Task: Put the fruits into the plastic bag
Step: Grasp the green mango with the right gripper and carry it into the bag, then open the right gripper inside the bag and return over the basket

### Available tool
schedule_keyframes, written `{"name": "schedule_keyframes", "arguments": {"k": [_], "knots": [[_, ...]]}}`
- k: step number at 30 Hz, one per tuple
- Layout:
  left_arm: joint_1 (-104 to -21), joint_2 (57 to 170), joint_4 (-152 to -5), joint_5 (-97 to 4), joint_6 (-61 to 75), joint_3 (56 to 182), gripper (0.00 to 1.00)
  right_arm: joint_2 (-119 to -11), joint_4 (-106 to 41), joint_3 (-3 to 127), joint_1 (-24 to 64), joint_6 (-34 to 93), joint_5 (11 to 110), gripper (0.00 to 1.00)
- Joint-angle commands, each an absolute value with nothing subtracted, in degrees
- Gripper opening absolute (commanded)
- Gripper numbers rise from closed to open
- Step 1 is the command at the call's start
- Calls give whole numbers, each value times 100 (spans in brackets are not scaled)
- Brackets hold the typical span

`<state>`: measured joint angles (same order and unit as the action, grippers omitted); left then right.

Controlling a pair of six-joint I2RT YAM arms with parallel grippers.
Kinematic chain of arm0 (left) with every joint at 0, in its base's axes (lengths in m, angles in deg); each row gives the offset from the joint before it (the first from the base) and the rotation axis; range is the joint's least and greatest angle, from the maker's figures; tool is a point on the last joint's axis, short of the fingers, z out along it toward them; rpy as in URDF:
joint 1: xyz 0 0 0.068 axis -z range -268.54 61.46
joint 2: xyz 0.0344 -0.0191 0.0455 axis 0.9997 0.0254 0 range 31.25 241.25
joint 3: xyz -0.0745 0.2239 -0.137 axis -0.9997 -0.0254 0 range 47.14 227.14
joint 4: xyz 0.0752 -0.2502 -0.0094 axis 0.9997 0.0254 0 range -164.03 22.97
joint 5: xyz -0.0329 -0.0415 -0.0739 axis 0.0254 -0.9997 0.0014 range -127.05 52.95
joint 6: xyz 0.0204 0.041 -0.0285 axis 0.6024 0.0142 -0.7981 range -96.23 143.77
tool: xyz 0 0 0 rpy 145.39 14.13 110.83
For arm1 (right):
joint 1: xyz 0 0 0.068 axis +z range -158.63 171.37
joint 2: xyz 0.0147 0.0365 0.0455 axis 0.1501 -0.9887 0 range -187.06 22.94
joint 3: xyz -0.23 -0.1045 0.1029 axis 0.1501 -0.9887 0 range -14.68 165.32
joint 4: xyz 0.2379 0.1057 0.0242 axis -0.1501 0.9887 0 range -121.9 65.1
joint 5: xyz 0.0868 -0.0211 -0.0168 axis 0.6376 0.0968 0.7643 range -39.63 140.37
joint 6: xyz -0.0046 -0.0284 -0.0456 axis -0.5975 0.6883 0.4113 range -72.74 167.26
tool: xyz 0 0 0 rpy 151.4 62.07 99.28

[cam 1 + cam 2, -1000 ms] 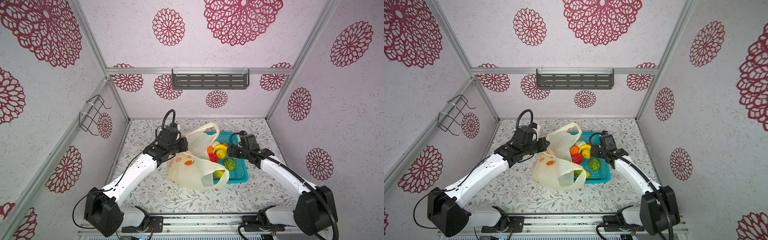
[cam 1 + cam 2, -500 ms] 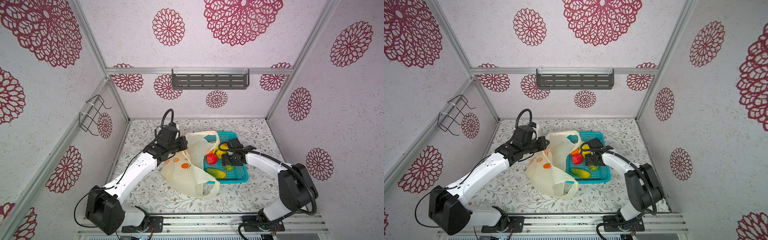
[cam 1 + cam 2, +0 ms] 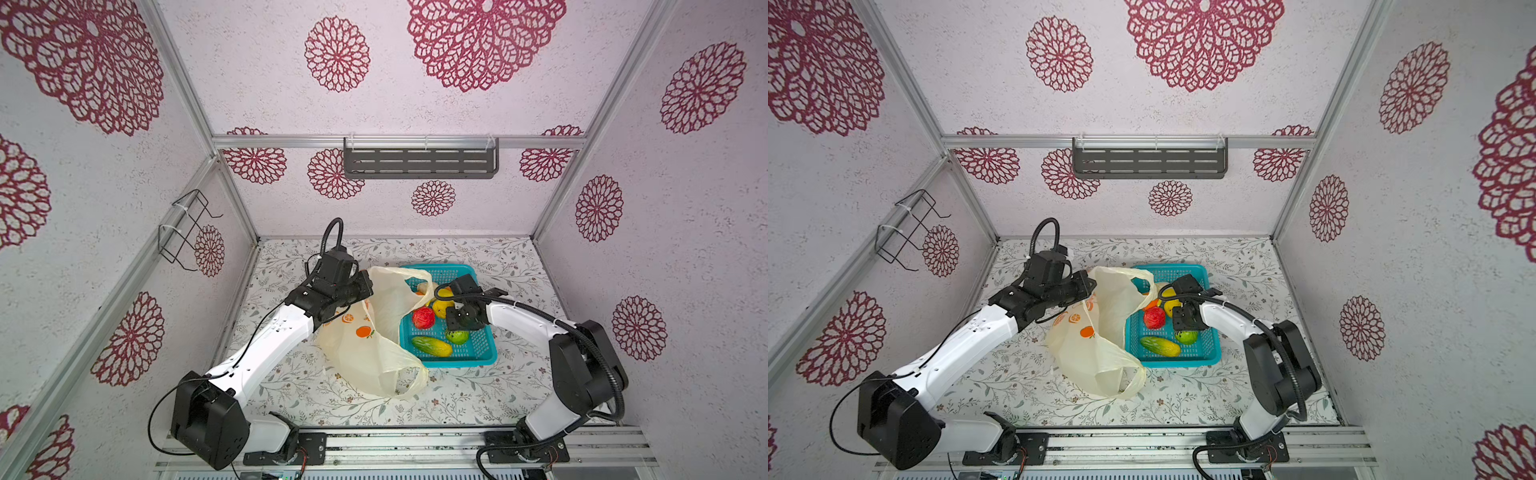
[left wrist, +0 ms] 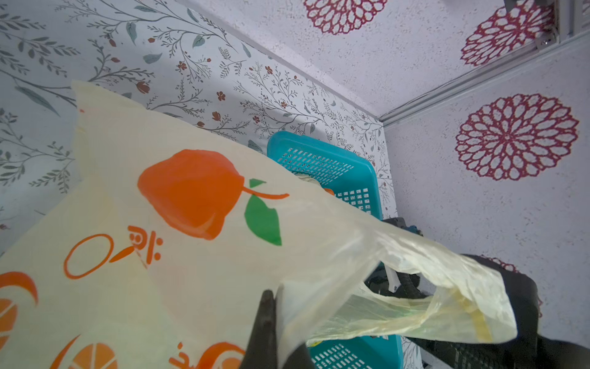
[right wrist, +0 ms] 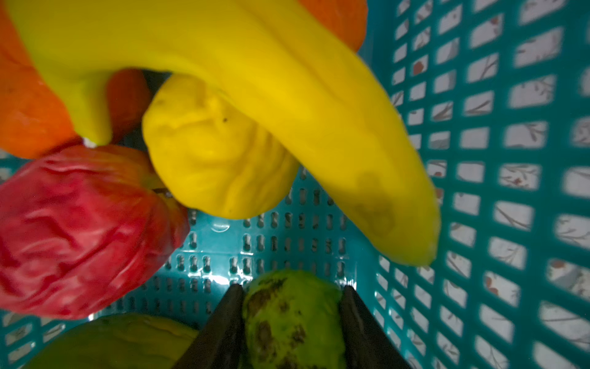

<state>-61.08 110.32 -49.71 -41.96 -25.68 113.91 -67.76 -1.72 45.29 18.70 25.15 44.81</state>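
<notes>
Cream-yellow plastic bag [image 3: 365, 357] lies slumped, its inside unseen, one edge pinched flat in the closed left gripper [image 4: 276, 298]. Its film drapes the 10 o'clock corner of the teal basket [image 3: 457, 362], half hiding an orange [image 3: 1151, 304] there. Close up, the banana [image 5: 319, 111] runs out of frame. The green spotted fruit [image 5: 293, 319] sits between the fingers [image 5: 223, 329] of the right gripper [image 5: 291, 287], both touching its sides.

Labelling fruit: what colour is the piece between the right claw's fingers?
The fruit is green, dark-blotched; right wrist view.
</notes>
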Motion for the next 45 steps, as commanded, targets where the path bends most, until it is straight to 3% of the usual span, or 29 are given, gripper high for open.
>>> {"name": "schedule_keyframes", "arguments": {"k": [1, 10, 21, 34, 42, 45], "knots": [[-6299, 11143, -4955, -4258, -3094, 11613, 0, -5909, -450, 4619, 1902, 2568, 4546, 35], [-6430, 11312, -5033, -4408, -3658, 11616, 0, -5581, -361, 5014, 1900, 2962, 5017, 12], [-6450, 11478, -4915, -4351, -3861, 11716, 0, -5002, -1625, 5018, 2777, 3332, 7301, 12], [-6460, 11480, -5291, -5060, -4722, 11671, 0, -7399, -1561, 6663, 3531, 3596, 7363, 13], [-6461, 11482, -6047, -5513, -5164, 11263, 0, -8459, -1500, 7267, 3531, 3330, 7737, 21], [-6459, 11552, -6057, -5606, -5137, 11232, 0, -8449, -1636, 7215, 3531, 3281, 7859, 41]]}}
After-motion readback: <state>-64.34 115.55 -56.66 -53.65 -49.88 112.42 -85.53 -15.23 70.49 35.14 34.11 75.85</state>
